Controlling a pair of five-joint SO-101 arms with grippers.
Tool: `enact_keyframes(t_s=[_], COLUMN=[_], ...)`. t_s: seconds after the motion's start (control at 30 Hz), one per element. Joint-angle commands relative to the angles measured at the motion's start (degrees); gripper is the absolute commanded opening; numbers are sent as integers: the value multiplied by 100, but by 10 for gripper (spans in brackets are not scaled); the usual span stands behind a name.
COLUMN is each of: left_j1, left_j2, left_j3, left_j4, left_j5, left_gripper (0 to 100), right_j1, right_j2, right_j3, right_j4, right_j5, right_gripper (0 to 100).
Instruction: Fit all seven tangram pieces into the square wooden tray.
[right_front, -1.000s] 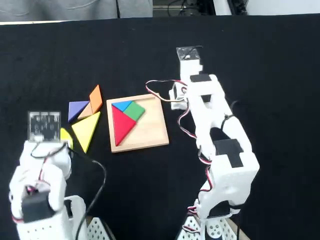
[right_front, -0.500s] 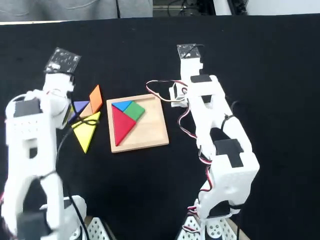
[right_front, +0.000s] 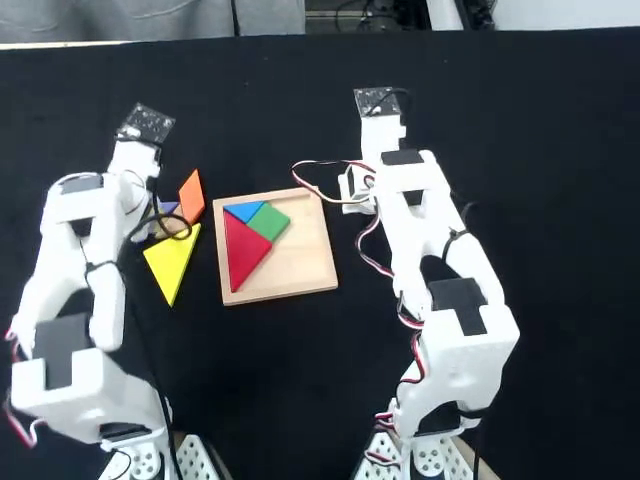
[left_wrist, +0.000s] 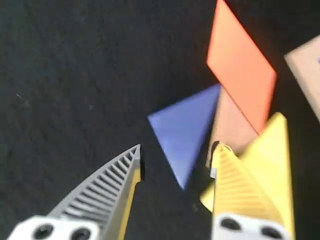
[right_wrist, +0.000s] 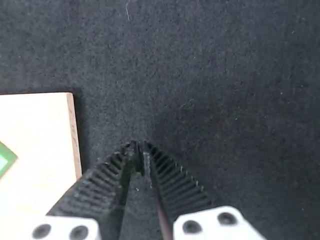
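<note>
**A:** Step in hand?
**B:** Apparently picking piece four. Left jaws are hanging open, empty, over the loose blue triangle (left_wrist: 182, 127) at nine o'clock of the wooden tray (right_front: 300, 270). Right jaws are sitting closed, empty.
**A:** Next?
**B:** Descending, then closing.

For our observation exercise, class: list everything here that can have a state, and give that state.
tray: partly filled, three pieces inside
red triangle: seated in tray
yellow triangle: loose on cloth, outside tray
orange piece: loose on cloth, outside tray
left gripper: open, over blue triangle
right gripper: shut, empty, beside tray
</note>
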Motion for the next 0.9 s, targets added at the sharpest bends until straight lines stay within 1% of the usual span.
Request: enact_keyframes(t_s=[0.0, 0.03, 0.1, 0.2, 0.27, 0.4, 0.57, 0.63, 0.8, 0.87], left_j1=[-84, -92, -110, -119, -84, -92, -145, -145, -145, -145], left_j2=[457, 615, 993, 1547, 1899, 2549, 2989, 3103, 3437, 3596], left_j3=[-848, -1007, -1314, -1868, -2325, -3442, -4646, -4945, -5007, -5059], left_j4=[-264, -273, -176, 246, 695, 1512, 3077, 3455, 3490, 3279], left_j5=[-53, -114, -633, -1222, -1424, -1767, -2048, -2092, -2215, -2189], left_gripper=[238, 240, 240, 238, 238, 238, 234, 234, 234, 234], right_j1=[53, 53, 53, 53, 53, 53, 44, 44, 44, 44], right_j2=[-127, -127, -127, -127, -127, -127, -127, -127, -127, -127], right_j3=[-31, -31, -40, -48, -48, -48, -48, -57, -57, -57], right_j4=[-88, -88, -88, -88, -88, -88, -88, -88, -88, -88], right_j5=[44, 44, 53, 176, 334, 369, 396, 396, 396, 396], right_gripper=[11, 11, 11, 11, 11, 11, 11, 11, 11, 11])
